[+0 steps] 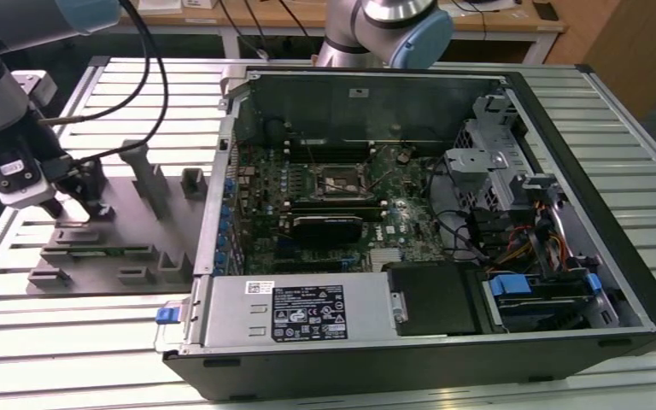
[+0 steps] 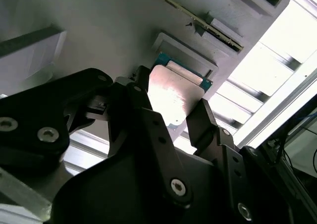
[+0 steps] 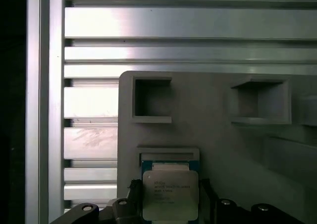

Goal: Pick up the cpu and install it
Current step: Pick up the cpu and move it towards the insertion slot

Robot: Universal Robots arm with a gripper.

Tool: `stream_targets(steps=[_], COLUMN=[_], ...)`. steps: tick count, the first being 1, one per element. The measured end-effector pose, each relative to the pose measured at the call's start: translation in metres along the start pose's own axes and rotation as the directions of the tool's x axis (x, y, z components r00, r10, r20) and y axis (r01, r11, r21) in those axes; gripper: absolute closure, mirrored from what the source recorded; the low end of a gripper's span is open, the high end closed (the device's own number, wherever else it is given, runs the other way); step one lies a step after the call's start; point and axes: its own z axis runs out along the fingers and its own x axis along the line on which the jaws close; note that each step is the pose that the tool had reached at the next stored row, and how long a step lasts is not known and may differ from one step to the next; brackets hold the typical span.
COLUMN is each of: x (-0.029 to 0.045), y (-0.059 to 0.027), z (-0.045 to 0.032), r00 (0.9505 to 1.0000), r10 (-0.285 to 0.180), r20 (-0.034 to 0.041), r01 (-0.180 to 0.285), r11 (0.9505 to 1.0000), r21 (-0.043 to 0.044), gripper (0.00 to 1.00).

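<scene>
The cpu (image 3: 170, 194), a small square chip with a shiny silver top, sits between my gripper's (image 3: 170, 204) two black fingers at a shallow recess of the grey fixture plate (image 3: 223, 135). A blue-green edge (image 2: 205, 81) shows just beyond the cpu (image 2: 173, 95). In the second wrist view both fingers (image 2: 200, 122) press against its opposite sides, so the gripper (image 2: 171, 105) is shut on it. In the exterior view my gripper (image 1: 78, 205) hangs low over the fixture plate (image 1: 112, 248) at the exterior view's left. The black socket (image 1: 340, 181) lies open in the motherboard inside the computer case (image 1: 601, 282).
Upright grey posts (image 1: 146, 175) and small blocks stand on the fixture plate close to my gripper. The case's power supply (image 1: 294, 312) and drive cage (image 1: 499, 171) rise around the motherboard. The slatted aluminium table (image 1: 55, 342) runs underneath. Cables (image 1: 151, 77) trail from my wrist.
</scene>
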Motion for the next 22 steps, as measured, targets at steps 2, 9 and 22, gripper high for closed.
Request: stream_targets(steps=[2, 9, 22], x=[-0.0001, -0.0004, -0.0013], y=[0.0001, 0.0004, 0.001], z=[-0.0032, -0.0162, -0.0455], r00=[1.0, 1.0, 1.0], r10=[0.0, 0.0, 0.0], r20=[0.0003, 0.001, 0.0047], r01=[0.0, 0.0, 0.0], r11=[1.0, 1.0, 1.0], r21=[0.0, 0.0, -0.0001], gripper=[0.45, 0.45, 0.45])
